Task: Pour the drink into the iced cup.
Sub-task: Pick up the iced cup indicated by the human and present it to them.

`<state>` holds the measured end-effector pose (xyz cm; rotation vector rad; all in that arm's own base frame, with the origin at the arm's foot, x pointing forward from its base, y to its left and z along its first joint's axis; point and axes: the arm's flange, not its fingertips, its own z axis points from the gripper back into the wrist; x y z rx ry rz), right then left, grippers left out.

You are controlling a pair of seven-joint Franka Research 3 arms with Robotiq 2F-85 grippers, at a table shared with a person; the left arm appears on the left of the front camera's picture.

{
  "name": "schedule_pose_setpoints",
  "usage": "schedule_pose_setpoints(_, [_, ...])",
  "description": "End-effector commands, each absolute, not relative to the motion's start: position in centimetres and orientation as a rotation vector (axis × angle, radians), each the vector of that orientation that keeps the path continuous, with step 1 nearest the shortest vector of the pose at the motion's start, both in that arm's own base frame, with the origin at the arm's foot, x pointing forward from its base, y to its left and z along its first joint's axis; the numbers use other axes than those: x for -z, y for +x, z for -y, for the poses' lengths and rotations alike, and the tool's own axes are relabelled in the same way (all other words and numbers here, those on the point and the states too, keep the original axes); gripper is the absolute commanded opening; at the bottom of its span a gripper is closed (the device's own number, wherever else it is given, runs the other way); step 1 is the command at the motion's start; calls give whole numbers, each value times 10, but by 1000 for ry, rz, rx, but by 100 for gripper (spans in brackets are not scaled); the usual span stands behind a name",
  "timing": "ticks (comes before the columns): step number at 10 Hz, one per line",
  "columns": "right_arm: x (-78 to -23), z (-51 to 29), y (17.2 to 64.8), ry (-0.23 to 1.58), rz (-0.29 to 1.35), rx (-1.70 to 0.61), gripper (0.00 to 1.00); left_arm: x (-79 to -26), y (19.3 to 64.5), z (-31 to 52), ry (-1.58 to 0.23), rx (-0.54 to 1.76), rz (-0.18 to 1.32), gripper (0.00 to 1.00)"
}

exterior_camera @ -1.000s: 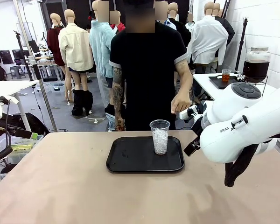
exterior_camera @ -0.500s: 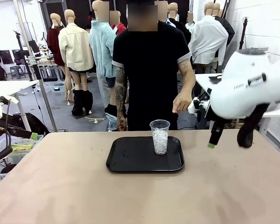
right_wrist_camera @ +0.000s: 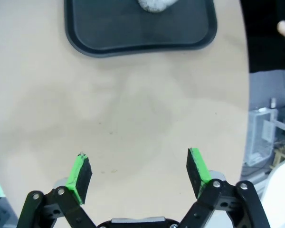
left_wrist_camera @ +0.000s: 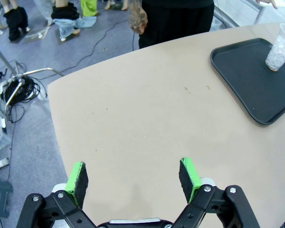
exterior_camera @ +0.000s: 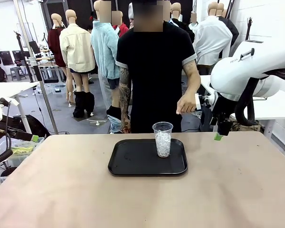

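**A:** What do you have on your left?

**B:** My left gripper (left_wrist_camera: pixel 133 176) hangs over the bare table (left_wrist_camera: pixel 147 109), close to its left end. The two green pads stand wide apart, and nothing is between them.

**A:** And in the middle?

**B:** A black tray (exterior_camera: pixel 133 164) lies on the table, nearer to the far edge. The cup (exterior_camera: pixel 162 139) stands upright on the right half of it. It is a clear plastic one, filled most of the way with ice. From my left wrist I see the same cup on the tray, well apart from my fingers.

**A:** Who is behind it?

**B:** A person (exterior_camera: pixel 154 71) in a black shirt stands at the far side. One hand (exterior_camera: pixel 186 103) hangs a little to the right of the cup, above the table edge, loosely curled. It is perhaps empty, but I cannot see this well.

**A:** And your right side?

**B:** My right gripper (right_wrist_camera: pixel 138 172) is in the air beside that hand, over the far right part of the table, pointing down. Its fingers are spread too and hold nothing. Under it is bare table, with the tray to its left.
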<state>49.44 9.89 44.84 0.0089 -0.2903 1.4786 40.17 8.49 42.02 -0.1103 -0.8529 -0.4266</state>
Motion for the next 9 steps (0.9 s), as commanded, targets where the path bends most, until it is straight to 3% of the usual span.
schedule_pose_setpoints(1, [-452,-102,477,-19,272,-1454,100,-417,401,-85,-101,418,865,100])
schedule_pose_setpoints(3, [-451,-102,489,2,290,-1475,100,-417,401,-85,-101,418,865,100])
schedule_pose_setpoints(4, [-428,-96,510,146,309,-1517,100,-417,401,-85,-101,418,865,100])
schedule_pose_setpoints(6, [-400,-92,531,249,492,-1529,100,-417,401,-85,-101,418,865,100])
schedule_pose_setpoints(9, [-371,-97,549,347,599,-1495,100,-417,401,-85,-101,418,865,100])
